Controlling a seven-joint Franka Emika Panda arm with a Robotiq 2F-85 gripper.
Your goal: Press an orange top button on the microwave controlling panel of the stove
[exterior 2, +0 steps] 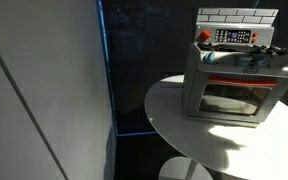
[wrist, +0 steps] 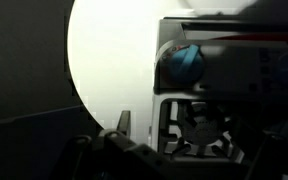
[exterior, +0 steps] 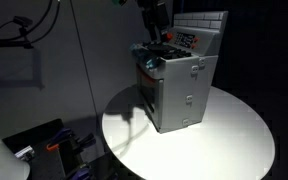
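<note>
A grey toy stove [exterior: 179, 90] stands on a round white table [exterior: 234, 140]. It also shows in an exterior view [exterior 2: 234, 85]. Its upright back control panel [exterior 2: 234, 36] carries small buttons, with a round orange button [exterior 2: 205, 36] at one end. The panel also shows in an exterior view [exterior: 187, 38]. My gripper [exterior: 156, 30] hangs just above the stove top, in front of the panel and apart from it. In the wrist view my gripper [wrist: 184, 130] is open and empty over a dark burner grate [wrist: 196, 125], beside a blue knob [wrist: 182, 62].
A grey wall panel [exterior 2: 44, 90] stands to one side of the table. Dark cables hang in the air and clutter [exterior: 54, 145] lies beside the table. The room is dim; the table's bare rim shows in the wrist view [wrist: 104, 60].
</note>
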